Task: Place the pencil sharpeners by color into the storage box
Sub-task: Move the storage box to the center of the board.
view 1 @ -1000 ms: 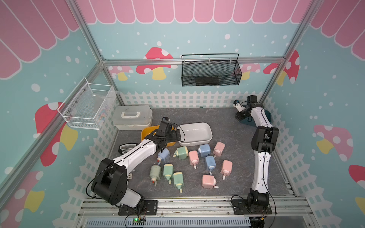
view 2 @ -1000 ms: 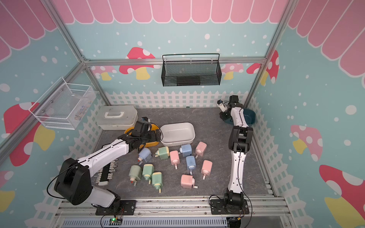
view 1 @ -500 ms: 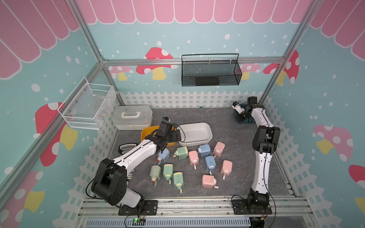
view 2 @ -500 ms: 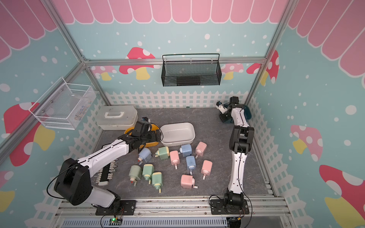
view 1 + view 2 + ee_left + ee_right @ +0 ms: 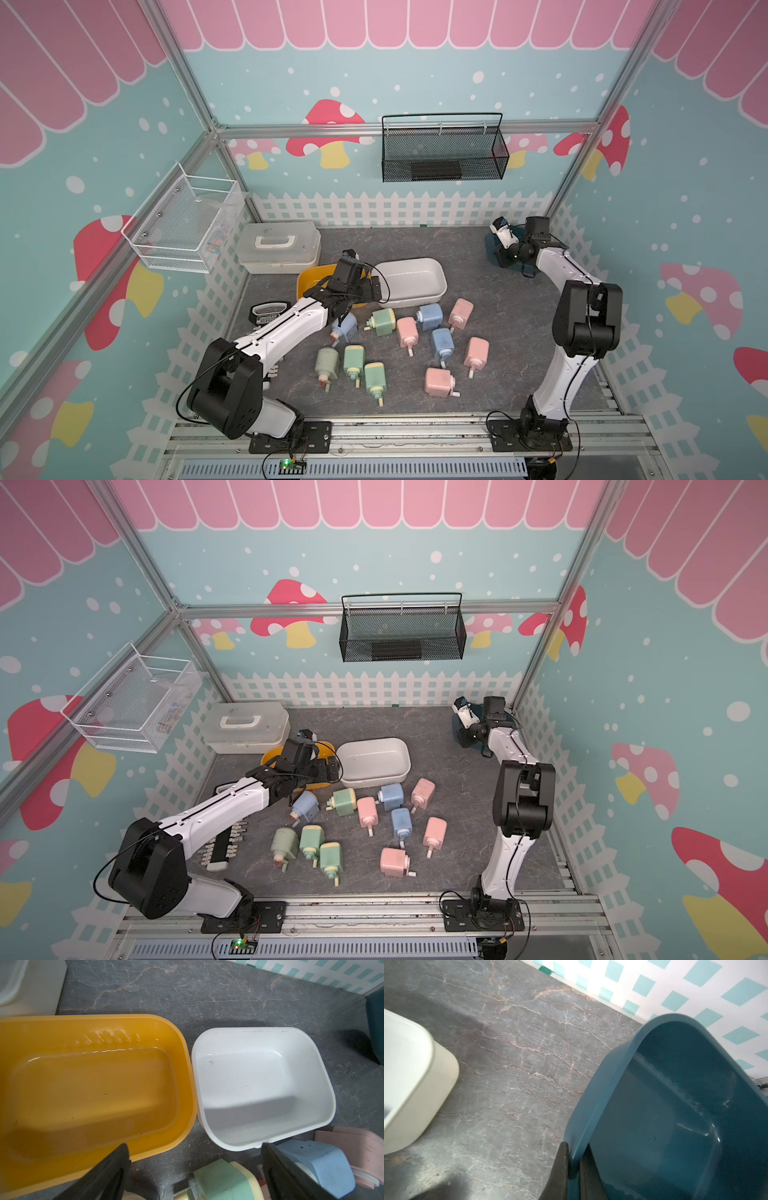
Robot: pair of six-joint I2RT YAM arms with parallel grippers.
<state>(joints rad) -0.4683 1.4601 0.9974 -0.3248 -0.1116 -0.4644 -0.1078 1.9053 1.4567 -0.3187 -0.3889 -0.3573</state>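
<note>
Several pencil sharpeners lie loose on the grey mat in both top views: pink [image 5: 476, 352], blue [image 5: 430, 316] and green [image 5: 354, 360]. Three open storage boxes stand behind them, all empty: yellow [image 5: 309, 278], white [image 5: 411, 276] and teal [image 5: 491, 254]. My left gripper [image 5: 194, 1145] hangs open over the front edges of the yellow box [image 5: 93, 1088] and white box [image 5: 249, 1084]. A green sharpener [image 5: 222, 1180] lies just below it. At the back right corner my right gripper [image 5: 575, 1147] is shut on the teal box's rim [image 5: 593, 1105].
A lidded white case [image 5: 278, 247] stands at the back left. A black-and-white bar tool [image 5: 222, 845] lies by my left arm. A black mesh basket [image 5: 442, 153] and a white wire basket [image 5: 183, 224] hang on the walls. A white picket fence rings the mat.
My right gripper closed on the teal box's rim. The left arm and the sharpeners have not moved.
</note>
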